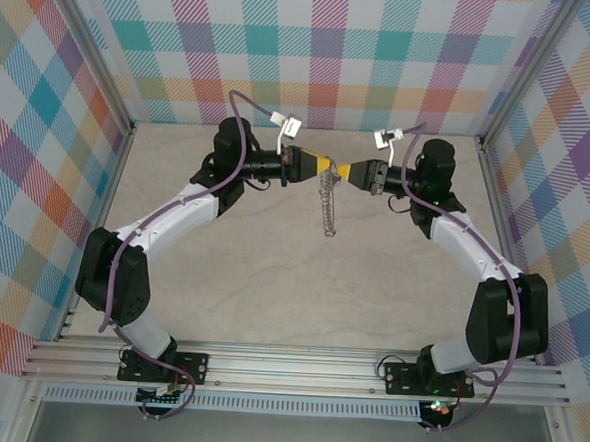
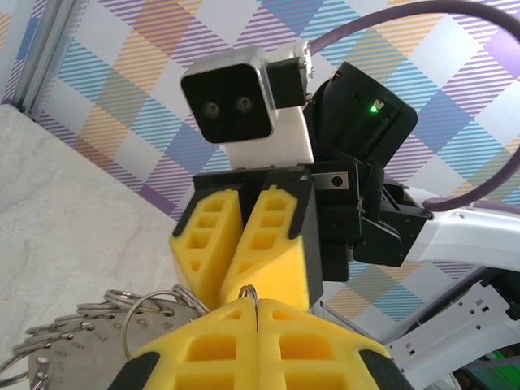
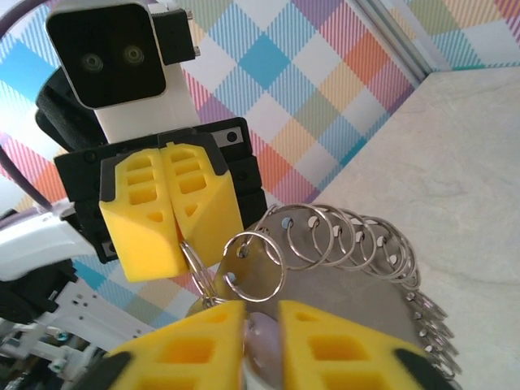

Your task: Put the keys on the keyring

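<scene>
Keyring [image 1: 327, 208] in the top view hangs in the air below the point where the two grippers meet tip to tip. It dangles as a thin edge-on fringe under the left gripper [image 1: 316, 166] and just beside the right gripper [image 1: 346, 171]. In the left wrist view the left gripper [image 2: 256, 307] is pressed fully together on one thin wire loop [image 2: 253, 294] standing up between its pads. The rest of the keyring [image 2: 81, 341] falls away below and to one side of those fingers. The right gripper [image 2: 234, 280] faces it nose to nose, its jaws nearly together. In the right wrist view the right gripper [image 3: 260, 313] shows only a narrow slot. A pale lilac sliver sits in that slot, which I take for the key [image 3: 260, 333], apparently pinched there. The left gripper [image 3: 183, 240] sits straight ahead, and the keyring's grey metal and its fan of small split rings [image 3: 349, 231] spread off to the side. The hoop looks light and stiff, but it hangs loose from a single loop and is likely to swing and twist. The wire is smooth, so it may slip. The key is tiny and rigid and is best held flat by its head, leaving the hole free. The split rings are springy and will resist threading.
</scene>
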`<state>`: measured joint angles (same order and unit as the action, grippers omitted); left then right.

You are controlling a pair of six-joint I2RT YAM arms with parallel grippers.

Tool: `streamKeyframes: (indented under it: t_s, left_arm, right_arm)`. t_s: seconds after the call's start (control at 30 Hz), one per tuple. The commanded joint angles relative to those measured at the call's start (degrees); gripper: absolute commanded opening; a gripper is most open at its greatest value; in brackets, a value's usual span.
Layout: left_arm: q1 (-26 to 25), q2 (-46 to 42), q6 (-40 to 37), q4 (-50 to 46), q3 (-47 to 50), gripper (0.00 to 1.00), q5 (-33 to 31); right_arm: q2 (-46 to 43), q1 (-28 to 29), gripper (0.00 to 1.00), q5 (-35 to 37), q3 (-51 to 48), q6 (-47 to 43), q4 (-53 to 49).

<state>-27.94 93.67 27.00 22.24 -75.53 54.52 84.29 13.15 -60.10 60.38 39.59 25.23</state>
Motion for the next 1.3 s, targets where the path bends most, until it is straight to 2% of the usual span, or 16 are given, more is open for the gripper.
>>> streamKeyframes:
  t_s: [0.0,0.1,0.4,0.47,0.57,0.8,0.93,1.27]
  left_arm:
    - [-0.34,-0.94,0.66,4.07,-1.51,0.0,0.53]
    - [-0.34,-0.84,0.91,4.42,-1.56,0.0,0.41]
    - [-0.36,-0.93,1.65,5.47,-1.2,0.0,0.05]
    - [-0.36,-1.19,1.53,5.35,-1.2,0.0,0.06]
    - [-0.36,-1.47,1.55,5.19,-1.15,0.0,0.4]
    - [-0.31,-2.25,1.8,5.51,-1.02,0.0,0.98]
    - [-0.31,-2.43,2.17,5.75,-1.05,0.0,0.94]
    - [-0.44,-2.44,2.85,6.54,-1.11,0.0,0.85]
  right_arm:
    - [0.52,0.47,0.1,-2.22,-1.29,2.46,5.94]
    - [0.52,0.48,0.0,-2.52,-2.07,3.62,7.57]
    - [-0.22,1.62,0.0,-1.98,-2.46,4.02,7.35]
    - [-1.74,1.38,0.16,0.11,-2.55,0.55,2.6]
    - [-3.91,0.28,0.3,2.26,-3.7,-1.36,0.52]
    - [-8.18,-1.55,0.43,6.79,-7.82,-1.89,0.51]
    - [-9.74,-1.15,0.46,8.76,-9.59,-2.43,0.5]
    - [-13.22,2.71,0.57,17.93,-8.79,-10.65,-9.1]
